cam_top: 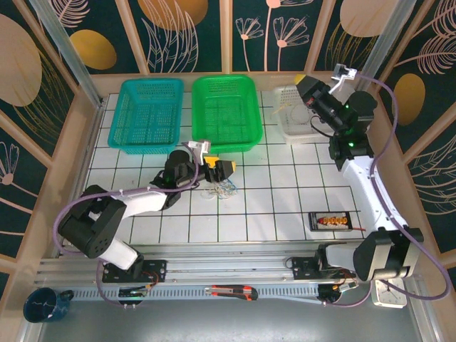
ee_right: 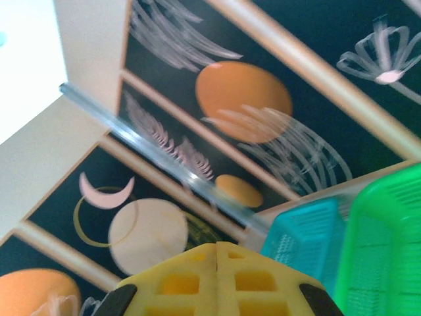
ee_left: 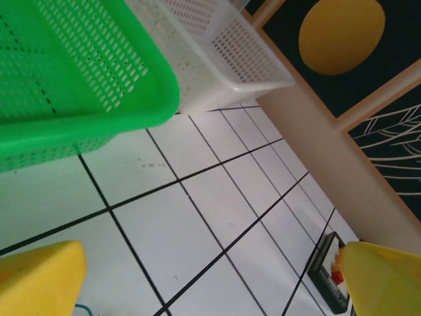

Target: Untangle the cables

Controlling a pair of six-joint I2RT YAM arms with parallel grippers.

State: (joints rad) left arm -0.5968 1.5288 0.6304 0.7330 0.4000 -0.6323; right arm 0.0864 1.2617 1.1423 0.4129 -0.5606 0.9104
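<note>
Left tool [cam_top: 219, 168] is hovering low near the middle of the table [cam_top: 285, 192], its yellow fingers spread apart and gripping nothing. The cables [cam_top: 217, 189] are lying in one small tangle just on the near-edge side of it, in front of the green basket [cam_top: 224, 80]. The right tool [cam_top: 302, 80] is hanging high over the white basket [cam_top: 293, 132] at the far right corner.

From the left wrist, the left tool [ee_left: 210, 289] is showing both yellow fingers at the bottom corners with a wide gap between them. The cables [ee_left: 80, 308] are peeking in as one blue strand beside the left-hand finger, lying on the table and not between the fingers.

From the right wrist, the right tool [ee_right: 217, 257] is pressing its yellow pads together along one seam. I cannot tell whether a cord is pinched in it.

The cables are looking very thin, light and limp. They are likely to slide and drag the whole knot along when pulled. One loose end or an outer loop at the edge of the tangle is looking like the best hold. The fingertips will probably need to be touching the table to catch so fine a cord.
</note>
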